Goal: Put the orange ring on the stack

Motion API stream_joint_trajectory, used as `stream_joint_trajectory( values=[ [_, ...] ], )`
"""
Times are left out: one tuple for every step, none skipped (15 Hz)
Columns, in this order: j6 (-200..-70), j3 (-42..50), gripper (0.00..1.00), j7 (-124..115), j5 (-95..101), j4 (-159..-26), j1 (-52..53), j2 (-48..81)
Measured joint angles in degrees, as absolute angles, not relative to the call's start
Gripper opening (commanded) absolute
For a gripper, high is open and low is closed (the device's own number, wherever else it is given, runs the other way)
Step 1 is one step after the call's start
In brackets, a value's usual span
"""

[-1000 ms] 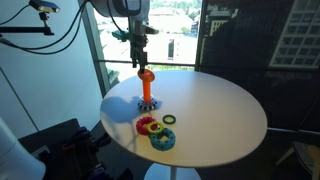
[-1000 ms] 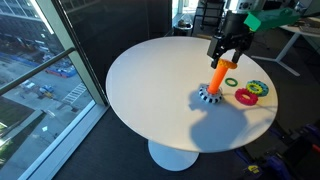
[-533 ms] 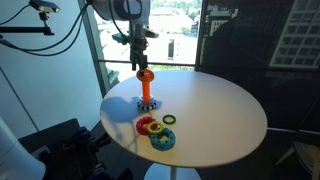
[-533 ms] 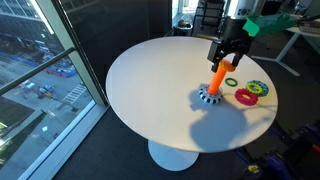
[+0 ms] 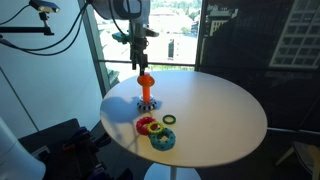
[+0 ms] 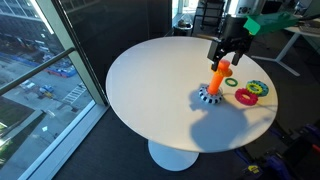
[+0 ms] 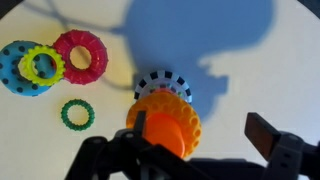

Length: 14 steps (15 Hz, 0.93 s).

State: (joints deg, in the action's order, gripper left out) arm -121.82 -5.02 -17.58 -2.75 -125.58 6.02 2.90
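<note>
We hold our gripper [image 5: 140, 64] open just above the orange ring [image 5: 146, 77], which caps the stack [image 5: 146, 95]. Loose rings [image 5: 155, 128] crowd one side, and the table [image 5: 220, 115] is bare elsewhere.

Your arm [image 5: 127, 10]: one, entering from above, wrist turned straight down | Your gripper [image 5: 140, 64]: vertical, tips downward, jaws spread wide in both exterior views [image 6: 221, 60] | Your fingers [image 7: 272, 140]: two, dark, well apart along the wrist view's lower edge
</note>
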Motion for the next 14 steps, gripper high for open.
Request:
stream_joint_trajectory(
  values=[
    [-121.94,-5.02,1.0,-17.54,-2.77,-125.58,6.02,2.64],
    [-122.09,-5.02,1.0,-17.51,-2.82,-125.57,6.02,2.37],
    [-122.24,-5.02,1.0,-17.49,-2.86,-125.57,6.02,2.12],
    [-122.35,-5.02,1.0,-17.45,-2.95,-125.57,6.02,1.84],
    [-122.45,-5.02,1.0,-17.37,-3.05,-125.57,6.02,1.56],
    [-122.49,-5.04,1.0,-17.35,-3.06,-125.57,6.03,1.34],
    [-122.49,-5.05,1.0,-17.35,-3.06,-125.57,6.05,1.15],
    [-122.48,-5.06,1.0,-17.35,-3.06,-125.57,6.05,1.01],
    [-122.45,-5.07,1.0,-17.35,-3.01,-125.57,6.05,0.89],
    [-122.4,-5.07,1.0,-17.37,-2.85,-125.57,6.05,0.78],
    [-122.33,-5.06,1.0,-17.46,-2.55,-125.57,6.05,0.64],
    [-122.24,-5.06,1.0,-17.6,-2.1,-125.58,6.03,0.41],
    [-122.13,-5.05,1.0,-17.78,-1.66,-125.59,6.02,0.14],
    [-122.04,-5.03,1.0,-17.91,-1.31,-125.6,6.0,-0.14]
  ],
)
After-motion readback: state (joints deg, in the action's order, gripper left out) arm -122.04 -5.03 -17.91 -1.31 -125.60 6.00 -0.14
